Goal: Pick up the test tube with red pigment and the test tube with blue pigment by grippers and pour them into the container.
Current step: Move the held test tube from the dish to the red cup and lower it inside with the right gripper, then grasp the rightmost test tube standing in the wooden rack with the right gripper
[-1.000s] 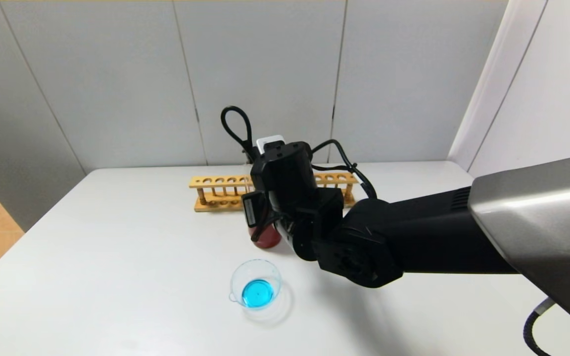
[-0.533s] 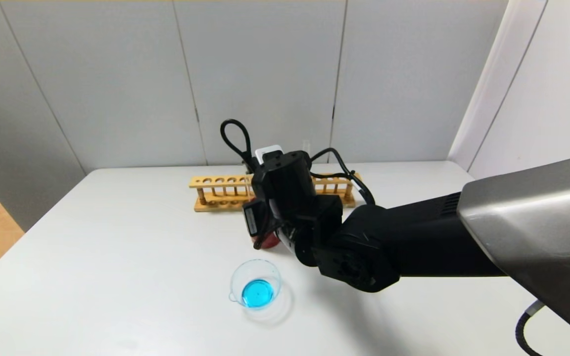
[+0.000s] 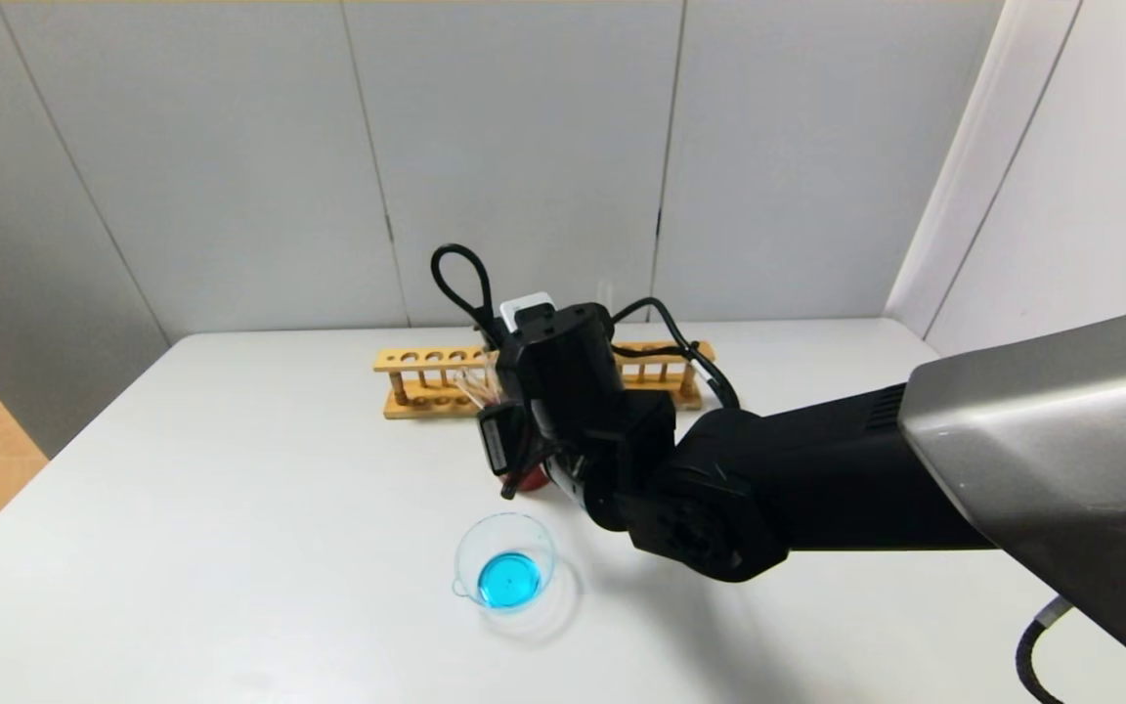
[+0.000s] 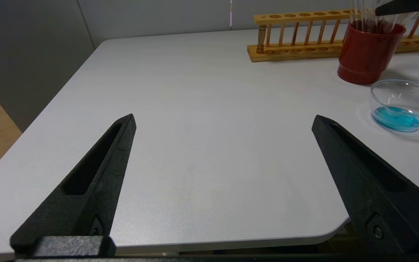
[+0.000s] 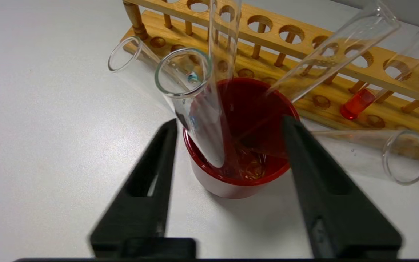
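My right gripper (image 5: 230, 122) is open, its fingers on either side of the dark red cup (image 5: 238, 171), shut on nothing. Several clear tubes lean in that cup; one of them (image 5: 195, 109) carries blue-teal traces and looks emptied. The test tube with red pigment (image 5: 356, 103) stands upright in the wooden rack (image 5: 267, 36) behind the cup. The container (image 3: 506, 567) holds blue liquid and sits in front of the cup; it also shows in the left wrist view (image 4: 402, 105). My left gripper (image 4: 224, 117) is open and empty over the table's near left part.
In the head view my right arm (image 3: 817, 479) reaches across the table from the right and hides most of the red cup (image 3: 532, 479) and the middle of the rack (image 3: 426, 376). Another clear tube (image 5: 395, 153) leans out towards the rack.
My right wrist has sunk a little over the red cup, hiding more of it. Clear tubes now lean out to the left of the wrist. The container has not moved.
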